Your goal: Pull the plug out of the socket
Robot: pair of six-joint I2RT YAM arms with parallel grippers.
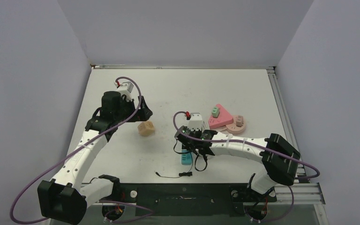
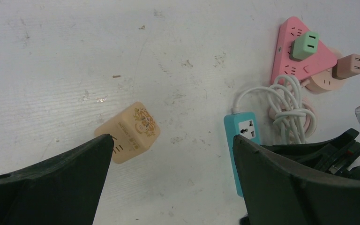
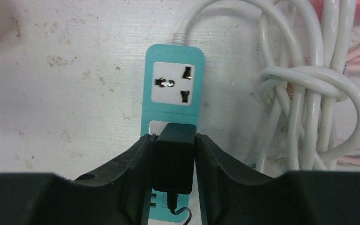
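**Grip.** The right fingers point(image 3: 136, 173) are clamped on the black plug point(image 3: 172, 161), one pad flat against each side wall. The plug is seated in the teal socket strip point(image 3: 173, 61), in the outlet next to the free one, away from the cord end. The strip lies flat on the tabletop point(image 1: 215, 89) near its front edge, between the two arms.

**Handling.** The plug is judged to be a small, rigid, light moulded body with smooth sides, so slipping is to be expected if it is held only at the top. It is best taken by the two flat side walls, low on the body. The thin black lead point(image 1: 171, 175) should not be used as a hold. The strip looks light and is not fastened, so it may lift with the plug. A straight pull along the pins is advised.

**Surroundings.** A knotted white cable bundle point(image 3: 304, 93) lies just beside the strip. Farther off stand a pink triangular socket point(image 2: 288, 61) and a beige adapter cube point(image 2: 127, 132). The left fingers point(image 2: 51, 187) are spread wide above bare tabletop and hold nothing.

**Surface and room.** The tabletop is white, matt and scuffed. It is enclosed by plain grey walls on three sides.
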